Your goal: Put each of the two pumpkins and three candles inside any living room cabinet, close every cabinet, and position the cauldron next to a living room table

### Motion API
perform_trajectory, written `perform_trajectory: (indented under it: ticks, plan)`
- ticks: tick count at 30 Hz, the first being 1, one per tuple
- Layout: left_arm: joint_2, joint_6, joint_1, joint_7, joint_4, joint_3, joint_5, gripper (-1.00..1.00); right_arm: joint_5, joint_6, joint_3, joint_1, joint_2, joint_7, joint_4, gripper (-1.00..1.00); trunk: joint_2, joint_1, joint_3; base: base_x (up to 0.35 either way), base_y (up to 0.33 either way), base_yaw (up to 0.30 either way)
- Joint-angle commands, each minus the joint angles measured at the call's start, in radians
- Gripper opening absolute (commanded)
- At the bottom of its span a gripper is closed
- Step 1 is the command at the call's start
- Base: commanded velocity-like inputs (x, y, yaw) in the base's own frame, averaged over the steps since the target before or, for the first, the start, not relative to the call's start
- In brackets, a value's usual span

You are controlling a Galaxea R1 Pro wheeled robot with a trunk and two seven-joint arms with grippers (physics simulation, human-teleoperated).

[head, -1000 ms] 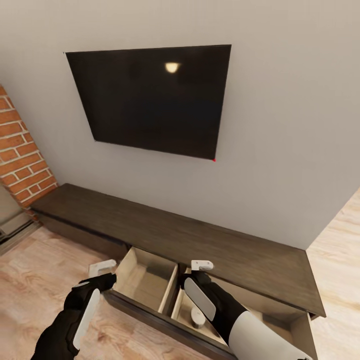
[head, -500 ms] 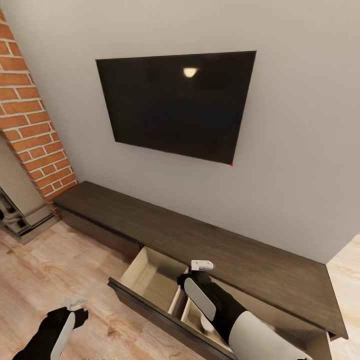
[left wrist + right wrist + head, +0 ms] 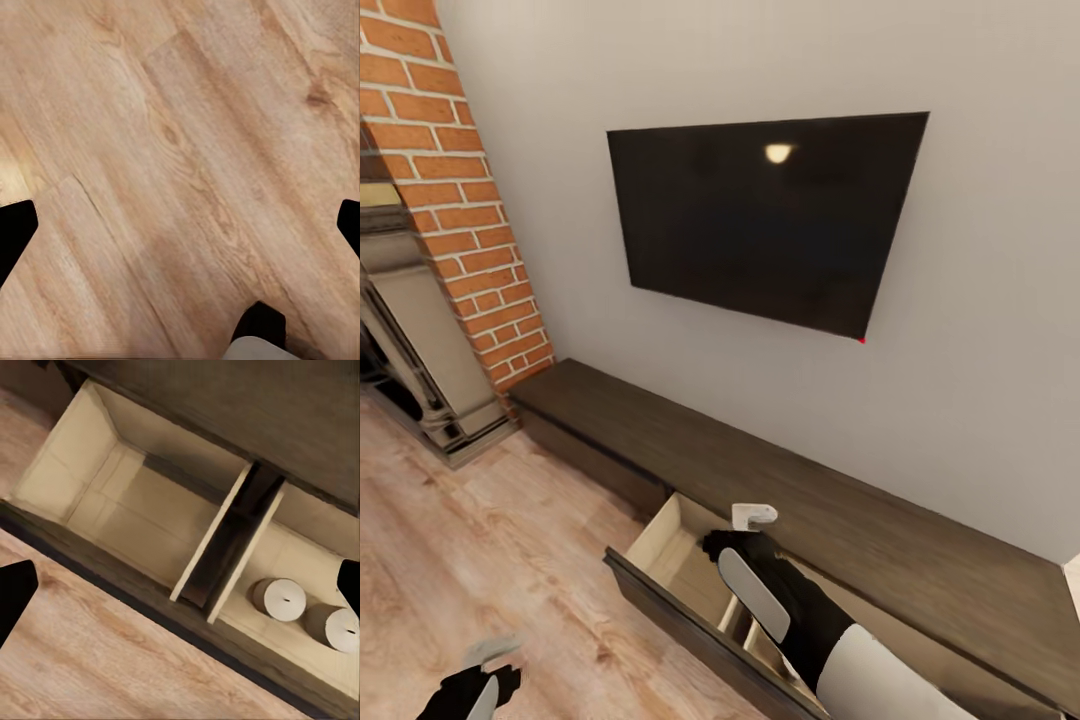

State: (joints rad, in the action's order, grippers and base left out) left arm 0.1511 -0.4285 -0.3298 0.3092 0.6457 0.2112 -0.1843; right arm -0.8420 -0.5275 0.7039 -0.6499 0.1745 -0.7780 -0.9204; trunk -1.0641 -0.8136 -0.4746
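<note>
Right pincer (image 3: 752,516), lower centre of the head view, hangs over the open drawer (image 3: 670,545) of the cabinet (image 3: 880,540); in the right wrist view its dark fingertips (image 3: 15,589) sit at opposite edges of the frame, spread wide, holding nothing. Left pincer (image 3: 488,652), bottom left corner of the head view, hovers above the wooden floor (image 3: 480,560); the left wrist view shows its fingertips (image 3: 13,229) likewise far apart at the frame edges, spread and empty, with bare floor planks between them.

The cabinet, a long low dark brown unit, runs from centre left to lower right of the head view against the pale wall. Its drawer, lined in beige, is pulled out toward the lower centre. In the right wrist view the drawer is split by a divider (image 3: 217,540): the larger compartment, upper left, holds nothing, and the compartment at lower right holds two candles (image 3: 277,598), off-white, lying just beside each other.

A dark screen (image 3: 770,215) hangs on the wall at upper centre. A brick column (image 3: 460,180) and a grey fireplace surround (image 3: 420,340) stand at the left edge
</note>
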Motion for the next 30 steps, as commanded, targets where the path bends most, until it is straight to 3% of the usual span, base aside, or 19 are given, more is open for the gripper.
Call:
perform_trajectory:
  ticks: [1, 5, 8, 30]
  plan:
    - [-0.001, 0.001, 0.0, 0.0, -0.002, 0.0, 0.0, 1.0, 0.0, -0.001, 0.006, 0.005, 0.0, -0.015, -0.015, 1.0, 0.0, 0.0, 0.001, 0.0, 0.0, 0.257]
    - [-0.001, 0.002, 0.0, -0.001, -0.004, -0.001, -0.001, 1.0, -0.001, -0.005, 0.049, 0.101, 0.0, -0.133, -0.12, 1.0, 0.0, 0.0, 0.003, 0.0, 0.0, 0.266]
    - [-0.001, 0.003, 0.0, -0.001, -0.004, 0.0, -0.001, 1.0, -0.001, -0.007, 0.065, 0.128, 0.0, -0.167, -0.185, 1.0, 0.0, 0.0, 0.004, 0.0, 0.0, 0.275]
    - [-0.001, 0.008, 0.001, -0.001, -0.005, -0.001, -0.001, 1.0, -0.005, -0.01, 0.075, 0.142, 0.0, -0.181, -0.224, 1.0, 0.0, 0.0, 0.013, 0.0, 0.0, 0.275]
